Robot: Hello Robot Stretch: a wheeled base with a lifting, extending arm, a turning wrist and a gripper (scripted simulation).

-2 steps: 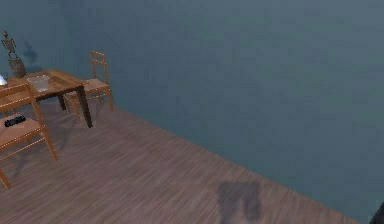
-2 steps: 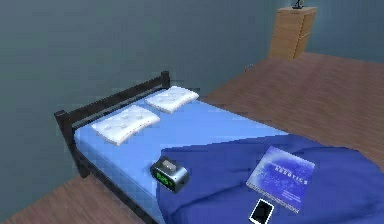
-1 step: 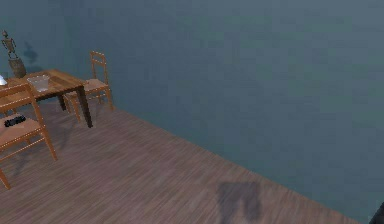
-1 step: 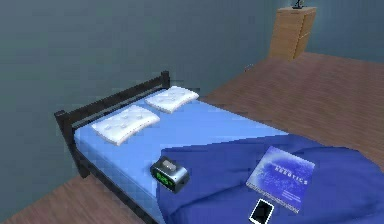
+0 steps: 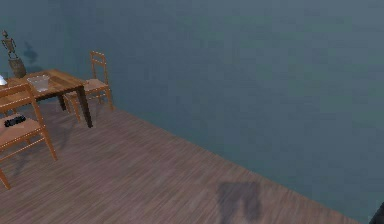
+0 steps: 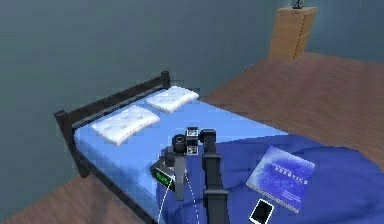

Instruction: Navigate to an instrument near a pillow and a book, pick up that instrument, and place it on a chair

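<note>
In the forward view, we see a table (image 5: 60, 82) at the far left with seats around it, the nearest chair (image 5: 22, 130) at the left edge; placing there is not yet done. In the arm side view, the bed (image 6: 230, 125) carries two pillows (image 6: 128, 123), a book (image 6: 281, 177) at the near right, and a small dark thing with a green face (image 6: 162, 178), perhaps the instrument, lying at the end effector (image 6: 178, 160). We cannot tell whether that holds anything; we judge navigation done, pick-up in hand.

Bed (image 6: 110, 100) with dark matt wood frame, blue cloth cover (image 6: 235, 125) on it; white cloth pillows (image 6: 126, 124) at its head; smooth-covered book (image 6: 281, 176) on it; grained wood floor (image 6: 330, 90) beside it
</note>
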